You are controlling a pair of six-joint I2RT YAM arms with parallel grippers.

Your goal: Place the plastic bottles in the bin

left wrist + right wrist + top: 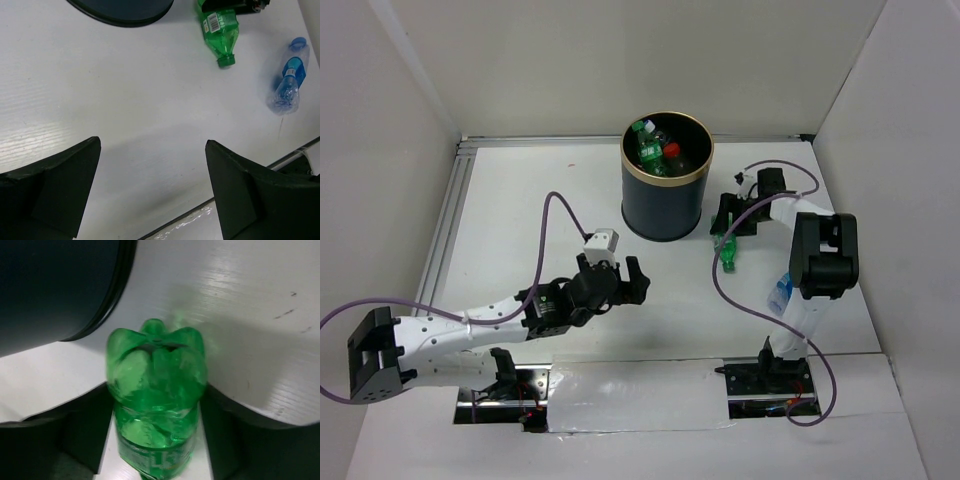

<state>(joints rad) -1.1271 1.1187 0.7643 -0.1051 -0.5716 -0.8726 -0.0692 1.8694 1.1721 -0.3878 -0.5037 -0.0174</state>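
Green bottle (156, 385) pinched by right fingers (85, 435), one blue bottle (287, 82), one bin (665, 205); left fingers (55, 190) spread.

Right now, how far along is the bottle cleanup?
Done: several bottles sit in the bin. In hand: right gripper straddles the green bottle lying beside the bin, not lifted. Remaining: that one plus the blue-tinted bottle on the table; left gripper is open, empty.

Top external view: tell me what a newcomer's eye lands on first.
The dark bin at the back of the table, with green and red-capped bottles piled inside. Just right of it, the right hand straddles a green bottle lying on the table; the left hand hangs open nearer the front.
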